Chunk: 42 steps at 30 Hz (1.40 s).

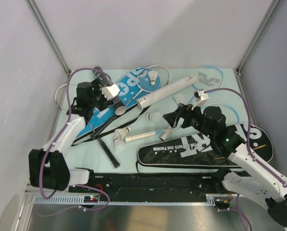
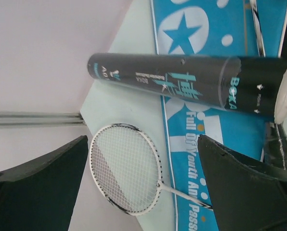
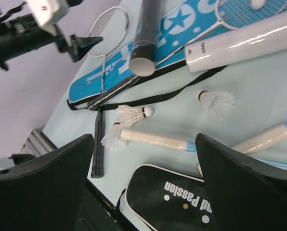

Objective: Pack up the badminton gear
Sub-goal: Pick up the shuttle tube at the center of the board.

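Note:
My left gripper (image 1: 109,102) is open and empty, hovering over the blue "SPORT" cover (image 2: 206,130). Below it lie the white racket's head (image 2: 124,168) and the black tube (image 2: 182,82), which rests across the blue cover. My right gripper (image 1: 171,119) is open and empty above a white, blue-banded racket handle (image 3: 155,139) and the black cover (image 3: 172,197). Two shuttlecocks (image 3: 134,114) lie at the handle's end, and another (image 3: 215,103) lies to the right. The white tube (image 1: 165,91) lies at the back, beside a light-blue racket (image 1: 150,77) with a shuttlecock on it.
The white racket's black handle (image 1: 107,149) points to the table's front edge. The black cover (image 1: 201,149) lies along the front right. A black strap (image 3: 182,89) runs from the blue cover. Grey walls close in on the left, back and right.

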### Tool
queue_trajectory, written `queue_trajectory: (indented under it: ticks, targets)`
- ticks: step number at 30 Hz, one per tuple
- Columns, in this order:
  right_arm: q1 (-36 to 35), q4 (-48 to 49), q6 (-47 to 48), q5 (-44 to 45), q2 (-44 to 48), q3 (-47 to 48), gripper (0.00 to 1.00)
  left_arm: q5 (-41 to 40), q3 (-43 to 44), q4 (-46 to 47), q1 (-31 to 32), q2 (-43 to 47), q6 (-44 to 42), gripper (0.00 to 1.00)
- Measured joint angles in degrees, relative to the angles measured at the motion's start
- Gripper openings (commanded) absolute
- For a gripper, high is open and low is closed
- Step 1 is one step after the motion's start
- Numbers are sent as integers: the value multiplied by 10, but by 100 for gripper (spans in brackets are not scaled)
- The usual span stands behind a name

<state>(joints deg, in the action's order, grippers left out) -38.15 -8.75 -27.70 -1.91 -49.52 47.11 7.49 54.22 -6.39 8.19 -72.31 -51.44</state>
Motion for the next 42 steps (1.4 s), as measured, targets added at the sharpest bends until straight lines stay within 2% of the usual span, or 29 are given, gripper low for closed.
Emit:
queue_trajectory:
  ticks: [3,5,8,12,14,20,24,31,42]
  targets:
    - [-2,35,2,-31,4,-25,91,12,5,-4,-10,-36,-25,100]
    - [-3,52,2,-45,3,-31,90,14,27,-12,-11,-54,19,100]
    - [-4,73,1,-57,1,-32,89,-15,92,-18,-11,-78,152,100]
    - [-4,86,-4,-66,-7,-32,88,-106,238,-68,-15,-136,386,100]
    - [-4,86,-7,-66,-8,-32,88,-138,277,-88,-19,-156,486,100]
    - [-4,83,-10,-63,-5,-32,88,-173,275,-165,-30,-203,762,100]
    - [-4,82,-10,-61,0,-32,88,-174,268,-186,-29,-245,878,100]
    - [-5,82,-10,-61,1,-32,88,-179,262,-198,-19,-303,976,100]
    - [-7,82,-11,-61,-3,-32,87,-159,285,-170,-12,-403,1034,98]
